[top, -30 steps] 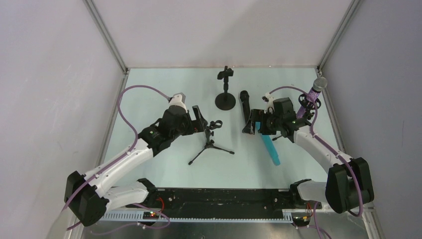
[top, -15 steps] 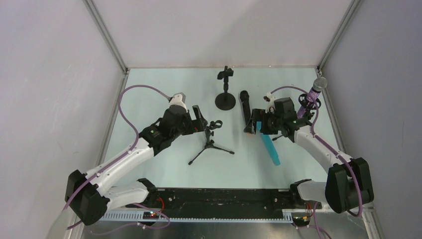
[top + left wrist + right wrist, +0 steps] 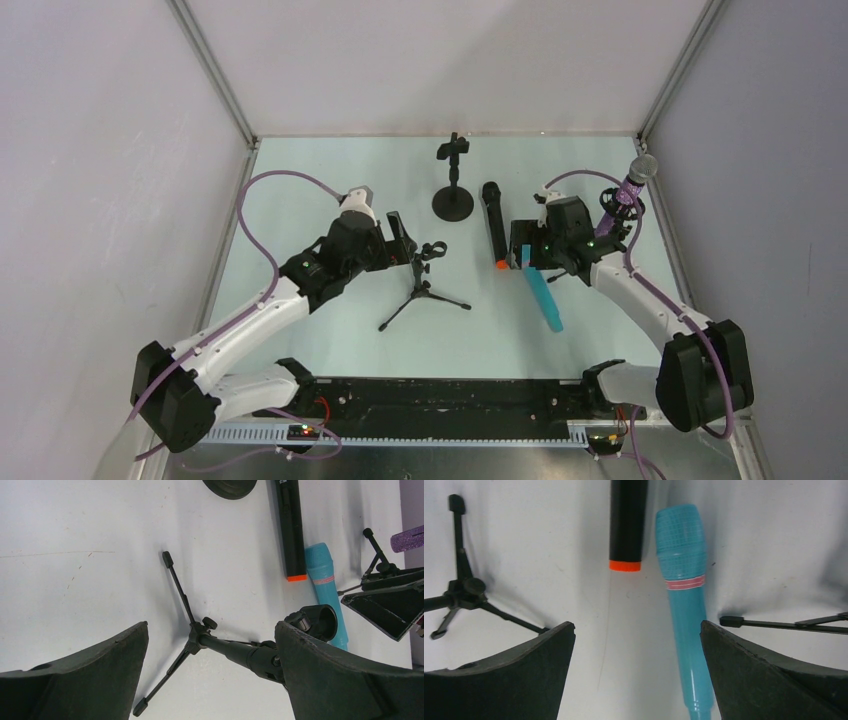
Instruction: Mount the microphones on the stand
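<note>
1. Top external view: three microphones in all. The black microphone [image 3: 493, 225] with the orange end and the cyan microphone [image 3: 545, 298] lie flat on the tabletop [image 3: 330, 180], close together but apart. The purple microphone [image 3: 633, 183] stands tilted in the clip of the far-right stand [image 3: 618, 205].
2. There are three stands too. Besides the far-right one, there is an empty tripod stand [image 3: 425, 285] in the middle and an empty round-base stand [image 3: 453, 190] at the back.
3. The right end effector [image 3: 636, 630] is released and holds nothing. It hangs above the cyan microphone's head and the black one's orange end.
4. The left end effector [image 3: 212, 630] is also released. Its fingers sit just short of the middle tripod's top without clamping it.
5. Handling, as a judgement: the mics look rigid and light, and their smooth round barrels are likely to roll or slip.
6. The best hold is probably across the barrel near its middle, below the head, so the lower end stays free for the clip.
</note>
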Robot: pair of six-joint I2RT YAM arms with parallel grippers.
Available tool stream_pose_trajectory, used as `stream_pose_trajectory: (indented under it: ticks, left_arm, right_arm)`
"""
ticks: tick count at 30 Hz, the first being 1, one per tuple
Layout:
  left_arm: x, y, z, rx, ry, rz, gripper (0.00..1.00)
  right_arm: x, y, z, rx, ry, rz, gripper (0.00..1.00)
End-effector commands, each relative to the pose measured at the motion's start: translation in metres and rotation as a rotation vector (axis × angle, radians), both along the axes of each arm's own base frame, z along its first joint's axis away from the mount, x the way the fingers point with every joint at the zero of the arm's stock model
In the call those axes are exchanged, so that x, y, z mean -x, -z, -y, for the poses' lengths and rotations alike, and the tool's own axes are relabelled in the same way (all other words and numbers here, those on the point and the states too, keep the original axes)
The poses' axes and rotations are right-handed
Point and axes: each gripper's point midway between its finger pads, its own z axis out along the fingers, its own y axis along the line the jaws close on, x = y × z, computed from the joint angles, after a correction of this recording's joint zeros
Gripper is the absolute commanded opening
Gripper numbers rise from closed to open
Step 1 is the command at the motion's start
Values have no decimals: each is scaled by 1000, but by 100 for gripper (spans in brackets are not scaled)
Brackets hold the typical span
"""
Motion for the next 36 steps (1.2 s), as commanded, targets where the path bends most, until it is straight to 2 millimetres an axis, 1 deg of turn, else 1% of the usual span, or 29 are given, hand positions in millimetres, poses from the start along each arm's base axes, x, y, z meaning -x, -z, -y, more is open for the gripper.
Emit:
stream_pose_trajectory:
  ticks: [1,4,5,6,7,8,9,14,18,21,25,27,29,30,32,34,35,36]
  left_arm:
    - [-5,-9,-7,-16,-18,48,100]
    - [-5,-14,-14,-27,-33,76,100]
    - [-5,-15,-17,-32,-42,84,100]
    - [-4,-19,-19,-31,-44,98,100]
    - [-4,-21,-21,-35,-51,108,100]
    - [-3,-26,-23,-34,-51,125,100]
    - [-4,-28,-26,-38,-58,135,100]
    - [-2,-44,-36,-53,-68,199,100]
    - [-1,-48,-43,-65,-83,224,100]
    - [1,-52,-45,-58,-88,237,100]
    - [2,-58,-46,-53,-85,253,100]
    - [3,-61,-48,-52,-85,263,100]
    - [3,-64,-50,-51,-93,275,100]
    - [3,-68,-51,-50,-94,284,100]
    - [3,-71,-53,-55,-100,296,100]
    - [2,-76,-54,-58,-101,308,100]
    - [2,-78,-55,-60,-105,313,100]
    - [2,-79,-56,-63,-106,318,100]
  right_arm:
    - [-15,-3,18,128,55,34,98]
    - [-17,6,21,198,55,8,97]
    - [-17,12,25,232,63,-10,96]
    - [-18,14,24,247,58,-19,95]
    - [-18,20,26,266,58,-39,93]
    - [-19,21,26,273,57,-47,92]
    - [-20,27,26,286,57,-63,91]
    - [-22,43,24,309,45,-108,86]
    - [-24,53,23,325,40,-133,84]
    - [-28,61,23,340,45,-147,83]
    - [-31,73,24,362,46,-178,79]
    - [-31,80,23,368,41,-193,75]
    - [-30,84,22,365,36,-204,68]
    - [-30,86,20,359,32,-209,63]
    - [-29,90,18,352,25,-221,60]
    - [-28,94,16,347,20,-235,54]
    - [-27,97,14,340,13,-245,46]
    - [-26,98,13,335,11,-250,44]
